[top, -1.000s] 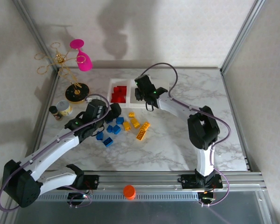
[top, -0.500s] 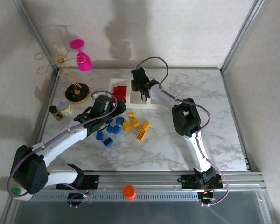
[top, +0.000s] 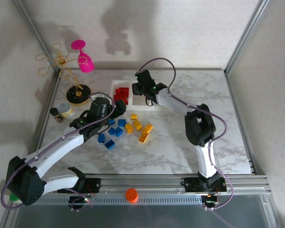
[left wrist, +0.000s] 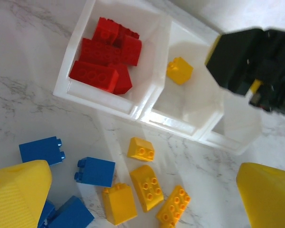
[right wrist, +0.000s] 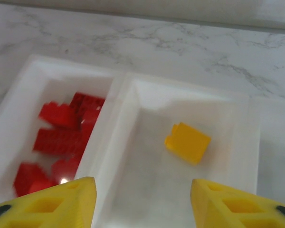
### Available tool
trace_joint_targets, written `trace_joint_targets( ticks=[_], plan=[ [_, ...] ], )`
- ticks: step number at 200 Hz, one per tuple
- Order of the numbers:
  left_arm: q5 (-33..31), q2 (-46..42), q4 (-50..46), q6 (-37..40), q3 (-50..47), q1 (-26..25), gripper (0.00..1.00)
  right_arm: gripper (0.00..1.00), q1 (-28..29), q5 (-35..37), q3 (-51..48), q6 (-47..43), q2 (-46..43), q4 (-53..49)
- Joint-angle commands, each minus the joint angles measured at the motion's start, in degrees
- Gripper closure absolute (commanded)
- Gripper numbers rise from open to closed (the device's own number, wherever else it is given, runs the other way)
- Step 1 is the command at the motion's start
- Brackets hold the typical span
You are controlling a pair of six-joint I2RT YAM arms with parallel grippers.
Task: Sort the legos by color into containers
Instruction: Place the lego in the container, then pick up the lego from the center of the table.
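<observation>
Three joined white containers (top: pixel 115 86) stand at the table's back. The left one (left wrist: pixel 71 84) holds several red legos (left wrist: pixel 102 61). A single yellow lego (right wrist: pixel 187 142) lies in the middle one (right wrist: pixel 237 156). My right gripper (right wrist: pixel 145 204) hovers open over that middle bin, nothing between its fingers. In the left wrist view it shows as a black mass (left wrist: pixel 256 66) over the right bin. Loose yellow legos (left wrist: pixel 149 186) and blue legos (left wrist: pixel 96 171) lie on the marble in front of the bins. My left gripper (left wrist: pixel 142 199) hangs open above them.
A round black-and-gold stand base (top: pixel 79 93) with wire branches and pink pieces (top: pixel 84 59) is at the back left. A small jar (top: pixel 65 110) stands beside it. An orange cap (top: pixel 131 194) lies on the front rail, and a green cap (top: pixel 13 195) at the far left.
My right gripper has stayed above the middle bin. My left arm has swung slightly over the loose bricks. The bricks on the table have not moved.
</observation>
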Motion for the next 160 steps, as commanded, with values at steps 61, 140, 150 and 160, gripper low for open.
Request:
trace_joint_targets(
  ticks=[61,140,150,160],
  plan=[
    [3.71,-13.56,-11.47,-1.62,-6.57,-2.76,0.00,0.30,11.62,8.19,-29.91,19.94,-20.30,-3.38],
    [4.29,-16.95,-13.11,-3.71,-11.72,-5.25,0.00,0.18,18.44,7.08,-41.91,35.39,-18.86,0.95],
    [4.25,-17.13,-13.09,-3.87,-11.98,-5.21,0.00,0.17,18.90,6.97,-41.83,36.12,-18.09,1.74],
    [4.26,-17.47,-12.96,-3.92,-12.29,-5.34,0.00,0.17,19.50,7.21,-41.34,36.67,-16.94,1.80]
  ],
)
